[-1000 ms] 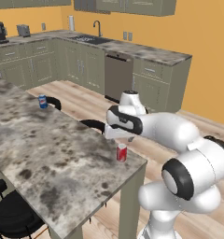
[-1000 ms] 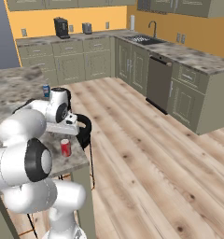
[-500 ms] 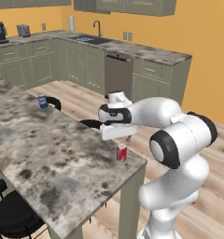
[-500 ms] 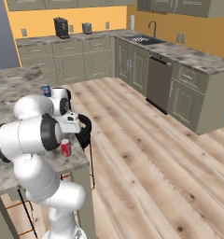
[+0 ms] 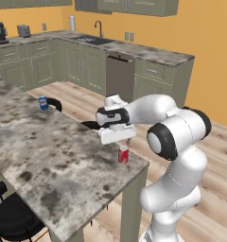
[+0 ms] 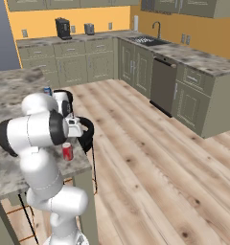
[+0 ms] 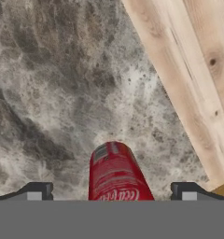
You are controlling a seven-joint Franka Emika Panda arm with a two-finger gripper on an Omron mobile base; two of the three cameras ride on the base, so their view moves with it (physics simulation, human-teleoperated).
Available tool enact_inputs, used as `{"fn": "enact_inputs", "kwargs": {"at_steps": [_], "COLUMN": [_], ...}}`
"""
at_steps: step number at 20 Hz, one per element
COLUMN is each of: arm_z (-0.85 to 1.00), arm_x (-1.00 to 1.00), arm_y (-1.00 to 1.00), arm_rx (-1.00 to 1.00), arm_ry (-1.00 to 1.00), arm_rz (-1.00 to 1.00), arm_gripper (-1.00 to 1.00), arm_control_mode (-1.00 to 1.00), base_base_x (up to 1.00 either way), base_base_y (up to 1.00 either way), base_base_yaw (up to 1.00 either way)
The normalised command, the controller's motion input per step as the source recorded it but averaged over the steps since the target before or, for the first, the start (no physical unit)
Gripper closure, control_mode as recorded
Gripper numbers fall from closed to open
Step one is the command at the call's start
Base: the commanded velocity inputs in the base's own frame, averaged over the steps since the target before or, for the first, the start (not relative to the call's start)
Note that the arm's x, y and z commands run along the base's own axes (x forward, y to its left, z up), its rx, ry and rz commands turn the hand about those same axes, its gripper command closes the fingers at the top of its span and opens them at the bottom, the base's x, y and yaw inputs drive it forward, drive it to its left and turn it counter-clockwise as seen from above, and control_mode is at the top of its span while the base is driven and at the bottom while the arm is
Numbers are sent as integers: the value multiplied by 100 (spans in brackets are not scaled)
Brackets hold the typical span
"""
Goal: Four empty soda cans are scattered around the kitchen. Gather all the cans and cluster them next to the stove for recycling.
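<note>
My claw [image 7: 109, 195] hangs wide open over the red can [image 7: 115, 172], which stands near the counter [image 5: 49, 156] corner. I should drop straight down, keep the can centred between my fingertips [image 7: 37, 191] — then close gently, lest it tip.

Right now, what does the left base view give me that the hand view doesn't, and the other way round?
Left base view alone: a blue can standing far along the island counter, the wall cabinets with the sink behind, and the gripper seen from outside, poised just above the red can.

Hand view alone: the two finger tips spread wide, with the red can centred between them and untouched.

Shared: the red can upright near the counter's edge, wood floor beyond.
</note>
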Motion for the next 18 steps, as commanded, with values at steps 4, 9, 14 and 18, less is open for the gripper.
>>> {"fn": "enact_inputs", "kwargs": {"at_steps": [4, 9, 14, 18], "arm_z": [-12, -1, 1, 5], "arm_x": [-10, -5, -14, -17], "arm_y": [-2, -1, -8, -3], "arm_rx": [-4, 0, 0, -4], "arm_ry": [0, 0, -2, -12], "arm_rz": [-4, -4, -7, -6], "arm_gripper": [-100, -100, -100, -100], "arm_control_mode": [-100, -100, -100, -100], "base_base_x": [0, 0, 0, 0], "base_base_y": [0, 0, 0, 0], "base_base_yaw": [0, 0, 0, 0]}}
